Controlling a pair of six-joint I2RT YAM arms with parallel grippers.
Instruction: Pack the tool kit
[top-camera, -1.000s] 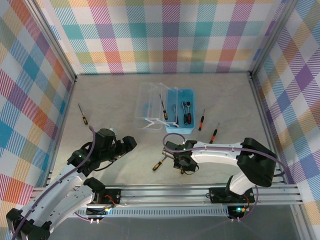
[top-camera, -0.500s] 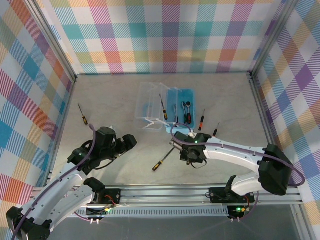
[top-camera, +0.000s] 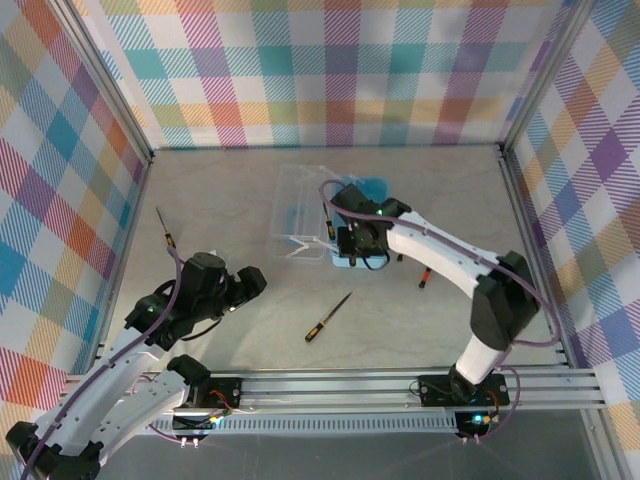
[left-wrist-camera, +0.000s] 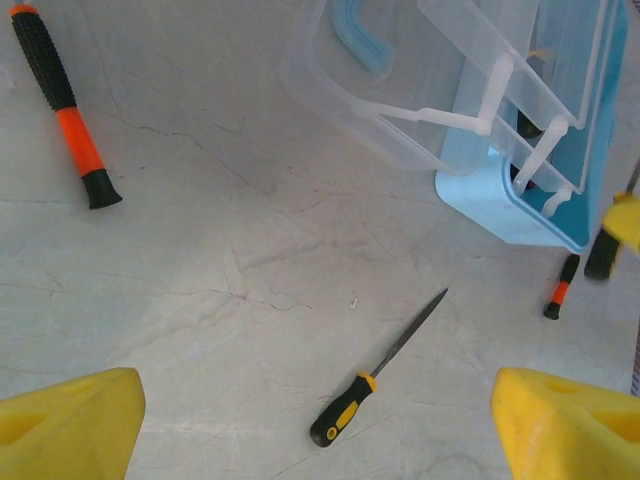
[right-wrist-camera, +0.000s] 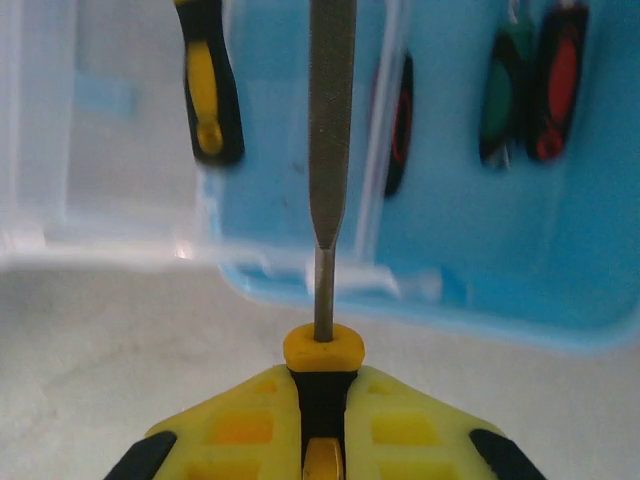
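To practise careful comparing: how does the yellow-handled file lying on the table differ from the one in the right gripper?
The loose file lies flat on the table, free; the held file is off the surface, its handle clamped in the right gripper. The loose file lies apart from the blue case; the held file points at its open tray. Both have black-and-yellow handles and flat grey blades.
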